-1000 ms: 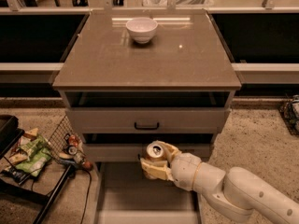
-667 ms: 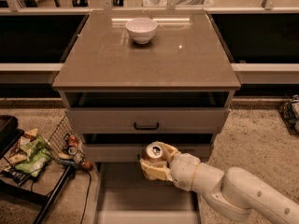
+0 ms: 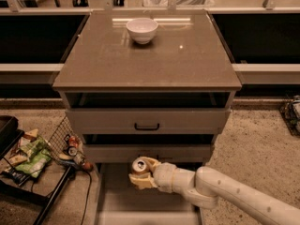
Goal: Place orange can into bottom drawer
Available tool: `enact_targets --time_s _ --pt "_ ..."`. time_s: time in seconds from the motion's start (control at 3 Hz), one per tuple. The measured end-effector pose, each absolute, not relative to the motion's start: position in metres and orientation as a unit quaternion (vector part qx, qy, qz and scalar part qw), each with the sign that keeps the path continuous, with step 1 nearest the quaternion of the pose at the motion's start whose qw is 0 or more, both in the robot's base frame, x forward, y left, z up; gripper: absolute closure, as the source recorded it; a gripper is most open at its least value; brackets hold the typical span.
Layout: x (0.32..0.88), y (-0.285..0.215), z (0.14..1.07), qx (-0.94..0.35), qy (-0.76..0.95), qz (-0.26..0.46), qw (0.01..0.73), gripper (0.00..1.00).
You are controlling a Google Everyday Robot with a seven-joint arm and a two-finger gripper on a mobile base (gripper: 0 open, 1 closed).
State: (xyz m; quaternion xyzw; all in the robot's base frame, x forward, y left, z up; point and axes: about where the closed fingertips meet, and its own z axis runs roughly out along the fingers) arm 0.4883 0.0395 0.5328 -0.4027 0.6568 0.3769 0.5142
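The orange can (image 3: 140,165) has an orange-gold body and a silver top with a pull tab. My gripper (image 3: 142,173) is shut on it and holds it upright over the back part of the open bottom drawer (image 3: 140,203). That drawer is a wide shallow pale tray pulled out toward me, below the two upper drawers. My white arm (image 3: 234,196) reaches in from the lower right.
A white bowl (image 3: 142,30) sits on the brown cabinet top (image 3: 187,55). The middle drawer has a black handle (image 3: 146,126). A wire basket (image 3: 65,146) with snack bags and small cans stands at the left. A dark object (image 3: 293,111) lies at the right on the speckled floor.
The gripper with the can has shifted lower over the drawer. Nothing else has moved.
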Motion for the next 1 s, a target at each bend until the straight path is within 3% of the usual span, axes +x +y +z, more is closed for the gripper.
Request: enact_targets --time_s 1.0 --pt "0.509 0.064 0.357 -0.432 0.632 0.386 0.515 1.0"
